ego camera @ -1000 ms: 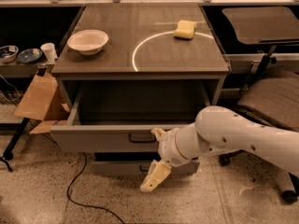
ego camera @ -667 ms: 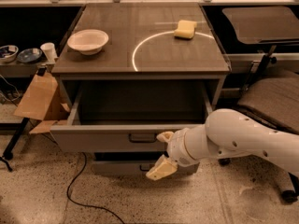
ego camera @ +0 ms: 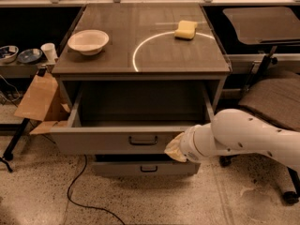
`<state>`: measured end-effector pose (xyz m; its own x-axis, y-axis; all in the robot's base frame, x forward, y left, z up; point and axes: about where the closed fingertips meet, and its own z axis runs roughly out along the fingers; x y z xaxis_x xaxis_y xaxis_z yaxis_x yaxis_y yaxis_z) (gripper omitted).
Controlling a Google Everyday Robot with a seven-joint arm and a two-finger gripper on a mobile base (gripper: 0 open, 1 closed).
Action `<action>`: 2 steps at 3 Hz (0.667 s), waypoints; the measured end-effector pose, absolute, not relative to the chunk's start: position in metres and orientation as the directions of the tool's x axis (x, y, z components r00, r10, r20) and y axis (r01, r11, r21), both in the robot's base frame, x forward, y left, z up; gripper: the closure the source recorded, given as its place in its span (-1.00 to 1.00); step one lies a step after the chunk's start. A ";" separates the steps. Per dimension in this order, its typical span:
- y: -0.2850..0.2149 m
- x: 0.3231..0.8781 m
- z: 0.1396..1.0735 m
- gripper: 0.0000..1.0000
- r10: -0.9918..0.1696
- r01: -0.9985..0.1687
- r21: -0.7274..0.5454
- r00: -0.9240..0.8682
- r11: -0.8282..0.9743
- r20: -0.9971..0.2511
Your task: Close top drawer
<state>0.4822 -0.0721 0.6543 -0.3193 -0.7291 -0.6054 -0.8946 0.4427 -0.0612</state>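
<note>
Jaws have moved against the front of the open grey top drawer [ego camera: 93, 142].

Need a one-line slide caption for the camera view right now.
Robot gripper at the front of the open top drawer, right of its handle; bowl and sponge on the cabinet top.

Likely lab, office chair [ego camera: 269, 100], terrazzo floor [ego camera: 154, 200], tool [ego camera: 174, 147] at top drawer [ego camera: 103, 142]

Speckled terrazzo floor [ego camera: 42, 196], black cable [ego camera: 69, 193], padded chair [ego camera: 272, 97].
</note>
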 end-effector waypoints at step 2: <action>-0.086 0.519 0.644 1.00 -0.715 -0.854 -0.075 -0.379 0.515 -0.587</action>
<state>0.5189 -0.0863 0.6442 -0.3793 -0.7152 -0.5871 -0.8541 0.5146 -0.0751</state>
